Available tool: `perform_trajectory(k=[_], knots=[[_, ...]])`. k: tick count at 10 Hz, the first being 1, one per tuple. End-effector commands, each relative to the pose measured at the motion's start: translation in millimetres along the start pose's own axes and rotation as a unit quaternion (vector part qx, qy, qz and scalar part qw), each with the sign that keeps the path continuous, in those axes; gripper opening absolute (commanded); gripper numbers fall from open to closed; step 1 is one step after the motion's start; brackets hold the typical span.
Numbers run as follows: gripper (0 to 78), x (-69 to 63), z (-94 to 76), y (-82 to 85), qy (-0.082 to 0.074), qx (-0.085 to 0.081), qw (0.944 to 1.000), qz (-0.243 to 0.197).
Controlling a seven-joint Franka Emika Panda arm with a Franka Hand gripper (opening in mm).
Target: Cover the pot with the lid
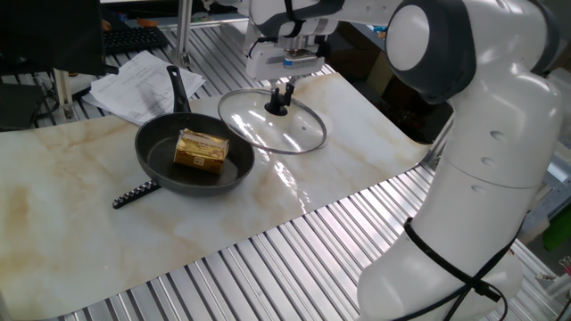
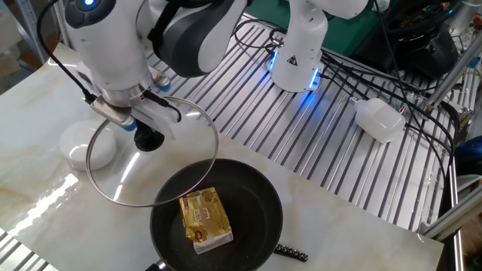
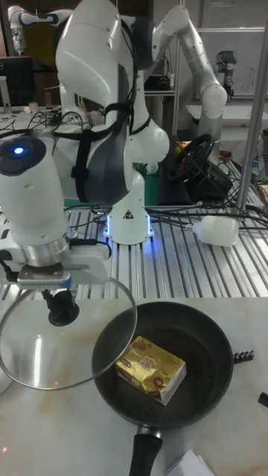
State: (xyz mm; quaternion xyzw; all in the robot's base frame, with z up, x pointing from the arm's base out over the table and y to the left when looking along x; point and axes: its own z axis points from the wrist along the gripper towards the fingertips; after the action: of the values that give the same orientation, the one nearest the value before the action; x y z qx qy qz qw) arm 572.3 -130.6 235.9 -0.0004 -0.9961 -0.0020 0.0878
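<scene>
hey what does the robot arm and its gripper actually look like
The arm is glossy white with rounded, bulbous links and dark grey joint sections. A blue light glows on its wrist housing. The gripper has a white boxy body and short black fingers. A thin black cable runs along the lower link.

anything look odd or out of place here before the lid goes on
Yes: a gold-wrapped block lies in the pot, and the lid hangs to one side on the end effector, overlapping the rim. Nothing looks spilled or damaged.

The clear glass lid (image 2: 151, 159) hangs beside the uncovered black pot (image 2: 248, 203), overlapping its rim.
</scene>
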Motion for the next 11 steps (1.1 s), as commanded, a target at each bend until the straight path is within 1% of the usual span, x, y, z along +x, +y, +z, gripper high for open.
perform_trajectory(k=[1, 3, 5, 6, 7, 8, 10, 11], knots=[[2.1, -0.6, -4.2, 5.7, -0.004, -0.005, 0.9997, 0.026], [2.1, 2.2, -3.1, 33.7, -0.006, -0.013, 0.9989, 0.045], [2.1, 7.2, 0.5, 60.8, -0.008, -0.013, 0.9977, 0.065], [2.1, 8.1, 1.4, 65.0, -0.007, -0.014, 0.9976, 0.068], [2.1, 10.1, 4.2, 74.3, -0.008, -0.019, 0.9973, 0.071], [2.1, 10.3, 5.5, 78.7, -0.009, -0.02, 0.997, 0.074], [2.1, 6.5, 6.4, 94.4, -0.012, -0.018, 0.9962, 0.084], [2.1, 5.1, 6.2, 98.1, -0.012, -0.017, 0.9961, 0.086]])
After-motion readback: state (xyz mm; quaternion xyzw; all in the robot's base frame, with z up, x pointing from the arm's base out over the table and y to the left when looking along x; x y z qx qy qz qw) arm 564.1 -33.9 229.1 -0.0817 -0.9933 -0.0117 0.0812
